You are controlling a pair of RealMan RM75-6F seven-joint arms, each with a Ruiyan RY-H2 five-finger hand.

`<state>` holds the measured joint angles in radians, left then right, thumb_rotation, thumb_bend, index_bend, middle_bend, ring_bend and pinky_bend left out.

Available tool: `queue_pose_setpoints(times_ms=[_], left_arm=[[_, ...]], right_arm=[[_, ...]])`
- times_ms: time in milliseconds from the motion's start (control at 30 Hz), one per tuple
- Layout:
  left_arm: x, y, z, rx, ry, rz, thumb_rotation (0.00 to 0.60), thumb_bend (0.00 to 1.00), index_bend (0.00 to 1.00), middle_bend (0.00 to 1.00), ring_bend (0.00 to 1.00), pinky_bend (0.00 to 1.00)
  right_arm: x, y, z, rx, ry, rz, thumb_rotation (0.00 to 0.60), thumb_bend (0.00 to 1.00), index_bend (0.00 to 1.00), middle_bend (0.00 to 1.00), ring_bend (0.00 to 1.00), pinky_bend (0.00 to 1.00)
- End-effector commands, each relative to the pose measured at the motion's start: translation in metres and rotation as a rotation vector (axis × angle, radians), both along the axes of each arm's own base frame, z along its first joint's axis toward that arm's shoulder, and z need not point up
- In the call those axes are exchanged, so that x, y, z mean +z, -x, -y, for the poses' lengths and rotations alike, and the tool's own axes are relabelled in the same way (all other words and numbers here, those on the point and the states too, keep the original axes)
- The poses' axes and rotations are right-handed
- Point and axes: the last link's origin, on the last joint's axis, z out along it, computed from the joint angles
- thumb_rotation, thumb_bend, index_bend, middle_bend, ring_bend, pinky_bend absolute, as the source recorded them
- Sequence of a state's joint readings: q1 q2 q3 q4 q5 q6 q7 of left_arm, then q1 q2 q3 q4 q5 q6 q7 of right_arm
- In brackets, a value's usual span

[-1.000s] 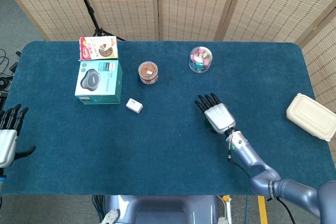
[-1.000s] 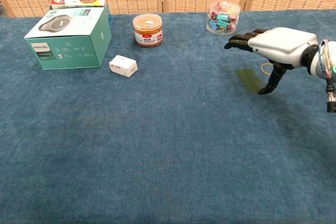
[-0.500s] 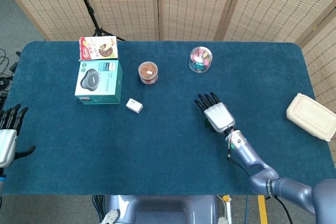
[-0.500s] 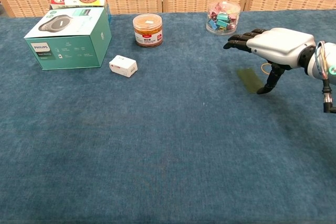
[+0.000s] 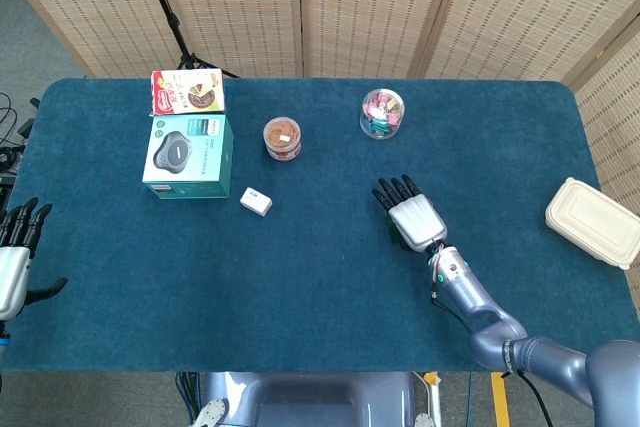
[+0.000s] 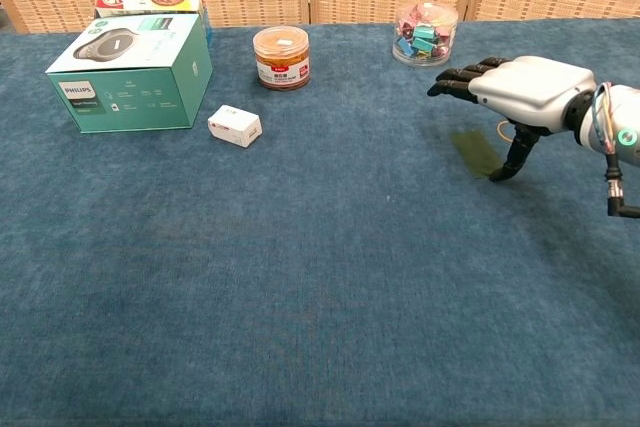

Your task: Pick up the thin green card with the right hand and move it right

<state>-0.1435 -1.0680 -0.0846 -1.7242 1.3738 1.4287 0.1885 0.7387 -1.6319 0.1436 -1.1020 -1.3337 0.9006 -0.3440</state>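
On the near left edge of the desk (image 5: 300,297) I see my left hand (image 5: 14,265), fingers spread and pointing away from me, holding nothing; it shows only in the head view. Further in, toward the right, my right hand (image 6: 520,87) hangs palm down over the thin green card (image 6: 475,150). Its fingers (image 6: 458,78) reach out flat to the far left and lie apart, while the thumb points down with its tip at the card's right edge; I cannot tell whether it actually touches. Nothing is pinched. The card lies flat on the blue cloth, mostly under the palm, with only a sliver showing from above.

Left of that, well apart, sits a small white box (image 6: 235,126). Behind it on the left stands a teal carton (image 6: 131,72), and behind the carton, touching or just beside it, a red-and-white packet (image 5: 188,92). Far of centre is a round jar with an orange lid (image 6: 281,57), and to its right a clear tub of coloured clips (image 6: 426,33). At the right edge of the desk rests a cream lidded food container (image 5: 593,221).
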Motion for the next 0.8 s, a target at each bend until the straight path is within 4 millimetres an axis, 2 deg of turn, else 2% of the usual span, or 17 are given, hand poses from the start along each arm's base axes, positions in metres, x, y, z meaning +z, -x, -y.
queue_pose_setpoints(times_ms=[33,500,800], left_arm=[[0.0,0.0,0.0,0.001,0.001,-0.001,0.6,0.0,0.0,0.0,0.0,0.0],[0.002,0.001,0.001,0.003,-0.003,0.006,0.6,0.0,0.0,0.0,0.0,0.0],[0.003,0.001,0.001,0.003,-0.007,0.01,0.6,0.0,0.0,0.0,0.0,0.0]], right_arm=[[0.0,-0.001,0.004,-0.001,0.017,0.0,0.6,0.0,0.0,0.0,0.0,0.0],[0.008,-0.002,0.015,0.007,0.088,0.037,0.6,0.0,0.02,0.0,0.0,0.0],[0.014,-0.009,0.0,0.015,0.047,0.097,0.6,0.0,0.08,0.0,0.0,0.0]])
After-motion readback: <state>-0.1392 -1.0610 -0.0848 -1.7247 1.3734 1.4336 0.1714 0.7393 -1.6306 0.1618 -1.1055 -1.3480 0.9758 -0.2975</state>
